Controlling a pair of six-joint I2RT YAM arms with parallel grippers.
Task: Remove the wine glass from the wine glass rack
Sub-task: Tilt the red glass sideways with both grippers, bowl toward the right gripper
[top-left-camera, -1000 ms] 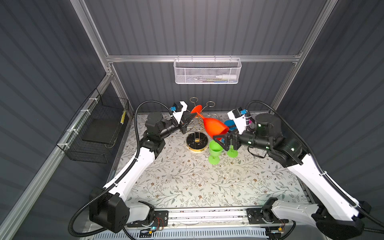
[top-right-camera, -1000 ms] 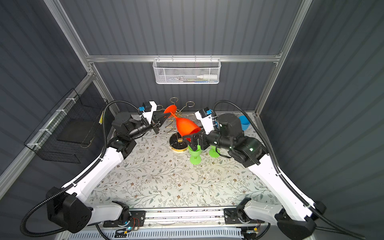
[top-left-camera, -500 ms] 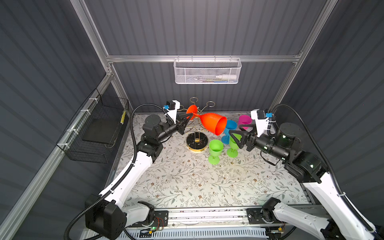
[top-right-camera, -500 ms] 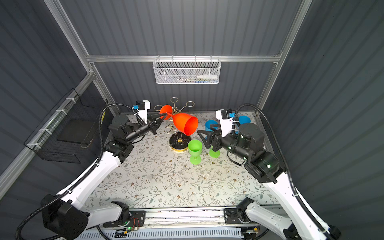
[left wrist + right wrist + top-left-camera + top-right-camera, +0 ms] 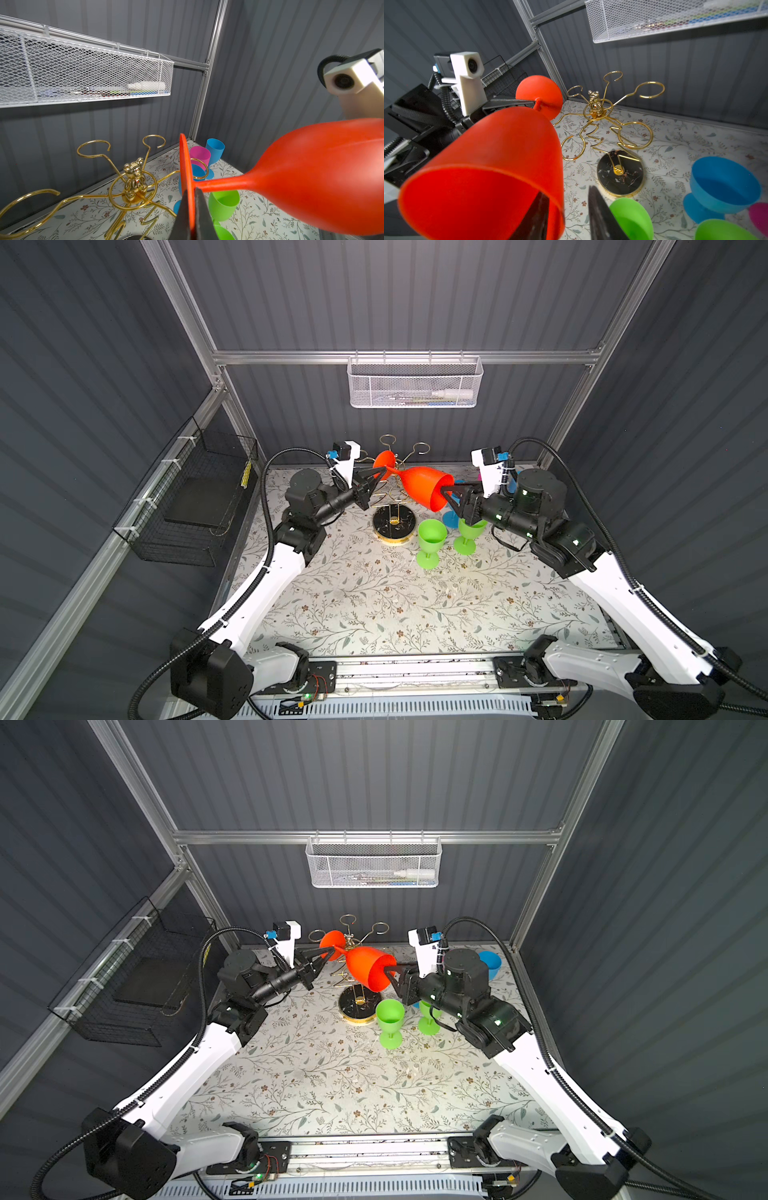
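Observation:
The orange-red wine glass [image 5: 424,489] [image 5: 368,969] lies on its side in the air in front of the gold wire wine glass rack [image 5: 394,522] [image 5: 357,1006]. My left gripper [image 5: 376,479] [image 5: 191,191] is shut on the edge of the glass's round foot, which is apart from the rack's ring arms [image 5: 595,104]. My right gripper [image 5: 444,491] [image 5: 568,191] straddles the bowl's rim. One finger is inside the bowl [image 5: 498,155], and the other is outside with a gap to the wall.
Two green glasses [image 5: 432,533] [image 5: 469,531] stand right of the rack's black base, below my right gripper. Blue [image 5: 724,187] and pink [image 5: 200,154] glasses stand behind them. A white mesh basket [image 5: 413,383] hangs on the back wall and a black wire basket [image 5: 199,497] on the left wall.
The left gripper has swung the glass from slanting downward to about level. The right gripper has risen to the bowl's mouth, and its jaws have narrowed around the rim.

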